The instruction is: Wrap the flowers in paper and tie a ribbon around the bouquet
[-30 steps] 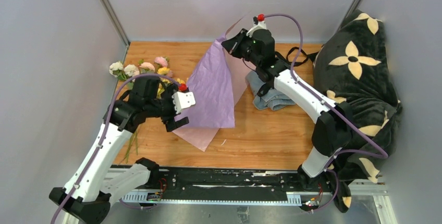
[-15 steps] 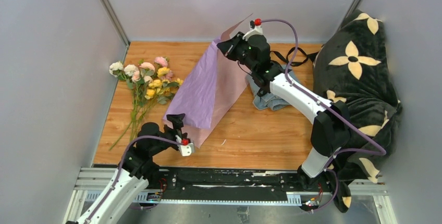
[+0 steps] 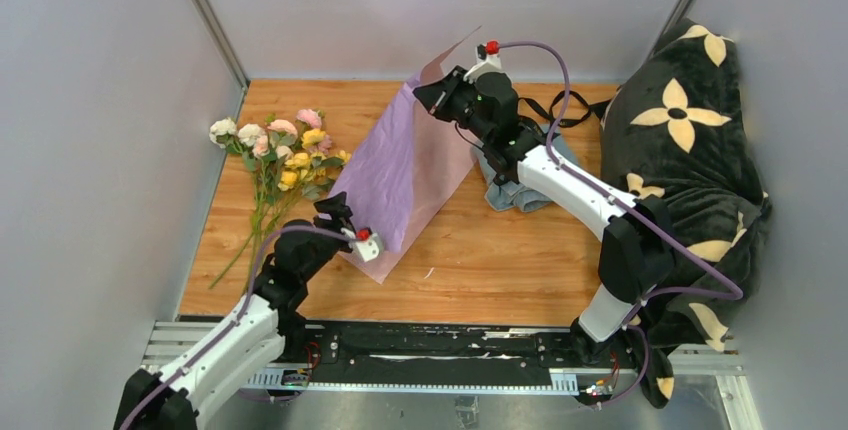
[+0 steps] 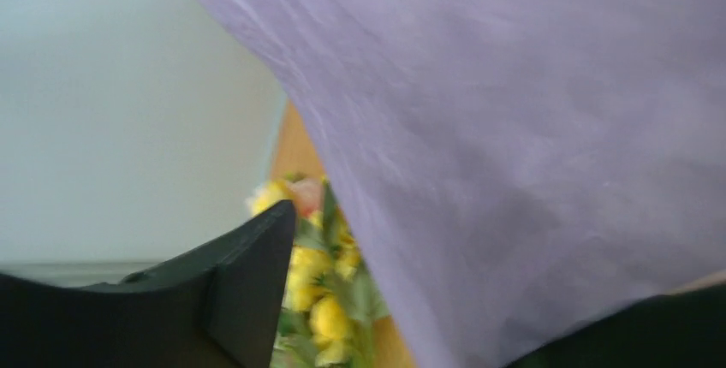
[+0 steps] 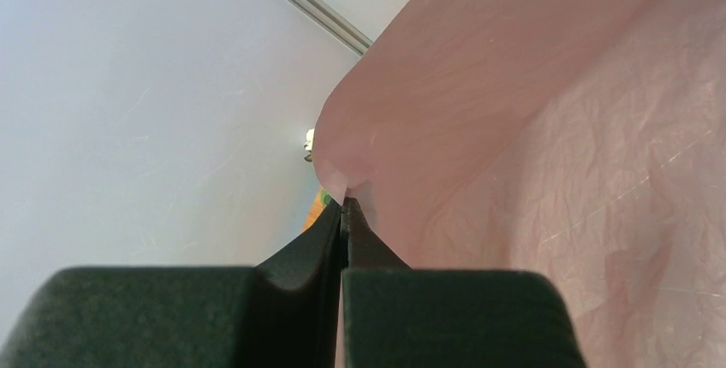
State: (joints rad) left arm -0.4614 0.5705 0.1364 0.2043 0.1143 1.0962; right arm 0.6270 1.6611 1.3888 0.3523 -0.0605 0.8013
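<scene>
Seen from above, the right gripper is closed tight on the top corner of the paper, up near 12 o'clock over the table. Its wrist camera shows the two black fingers pressed together with the pale pink edge pinched between them. The sheet hangs from that corner like a tent, with the lavender face toward 9 o'clock and the pink face toward 3 o'clock. Its lower edge trails on the wood toward 7 o'clock.

The left gripper sits at that lower edge with its jaws wide apart. The lavender face fills most of its wrist view, and I cannot tell whether a finger touches it.

The flowers lie flat at 9 to 10 o'clock, blooms toward the far edge and stems running toward 7 o'clock. They are beside the paper, not wrapped. The ribbon lies at about 1 o'clock behind the right arm, next to a folded grey-blue cloth and a dark flowered blanket at 3 o'clock.
</scene>
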